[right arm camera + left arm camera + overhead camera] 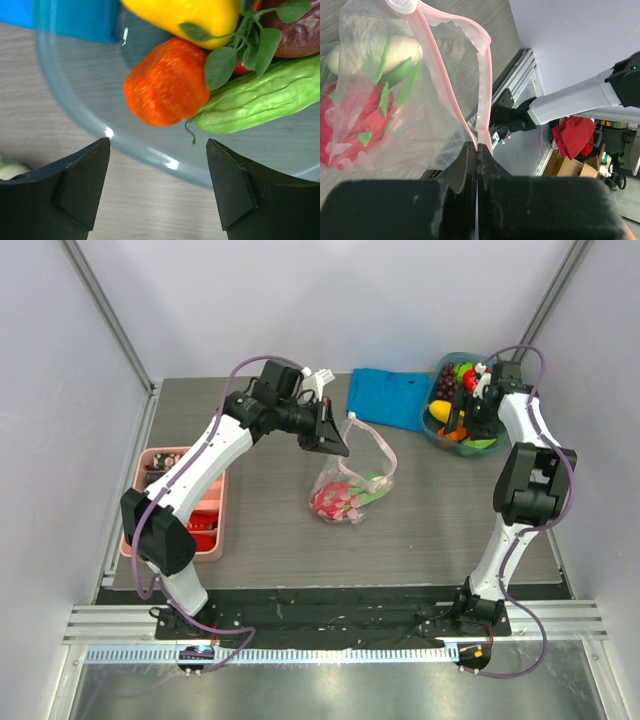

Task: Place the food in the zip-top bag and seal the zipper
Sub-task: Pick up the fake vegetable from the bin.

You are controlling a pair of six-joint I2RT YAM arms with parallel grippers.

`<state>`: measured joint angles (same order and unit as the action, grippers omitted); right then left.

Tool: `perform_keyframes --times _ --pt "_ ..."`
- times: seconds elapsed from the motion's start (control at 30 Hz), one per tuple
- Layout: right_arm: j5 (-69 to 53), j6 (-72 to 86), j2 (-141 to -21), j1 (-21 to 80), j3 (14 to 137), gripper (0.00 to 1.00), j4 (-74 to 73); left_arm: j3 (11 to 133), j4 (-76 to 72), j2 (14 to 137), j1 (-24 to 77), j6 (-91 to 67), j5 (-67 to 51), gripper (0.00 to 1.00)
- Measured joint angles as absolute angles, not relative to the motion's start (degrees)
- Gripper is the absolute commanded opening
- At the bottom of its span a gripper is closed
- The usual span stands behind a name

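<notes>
The clear zip-top bag (350, 485) rests on the table's middle with its mouth lifted. Red, green and beige food (355, 107) lies inside it. My left gripper (332, 438) is shut on the bag's pink zipper (482, 90) at the mouth's edge and holds it up. My right gripper (458, 420) is open and empty over the near rim of the teal bowl (150, 150). In the bowl lie an orange fruit (165, 82), a yellow pepper (190, 12) and a green bumpy gourd (260, 100), all just ahead of the right fingertips (85, 175).
A folded blue cloth (392, 396) lies at the back beside the bowl (434, 432). A pink compartment tray (205, 520) with red pieces stands at the left edge. White walls close in the table on three sides.
</notes>
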<state>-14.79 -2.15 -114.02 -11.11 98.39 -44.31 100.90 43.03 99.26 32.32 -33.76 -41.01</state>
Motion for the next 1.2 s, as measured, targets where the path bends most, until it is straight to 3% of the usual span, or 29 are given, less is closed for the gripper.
perform_keyframes --times 0.53,0.6,0.83,1.03,1.2 --pt "-11.0 8.3 -121.8 -10.0 100.8 0.93 -37.4 100.3 43.0 99.3 31.0 -33.6 -41.2 0.0" --pt "-11.2 9.1 -122.3 -9.9 100.8 0.89 -36.8 100.3 43.0 99.3 31.0 -33.6 -41.3 0.0" --pt "-12.6 10.3 -123.2 -10.3 100.8 0.54 -36.0 100.3 43.0 99.3 30.9 -33.3 -41.5 0.0" --pt "-14.6 9.6 -121.9 -11.1 100.6 0.47 -36.7 100.3 43.0 99.3 30.5 -32.5 -41.6 0.0" --pt "-18.3 8.6 -114.2 -11.6 100.6 0.46 -39.9 100.3 43.0 99.3 30.3 -32.5 -41.6 0.0"
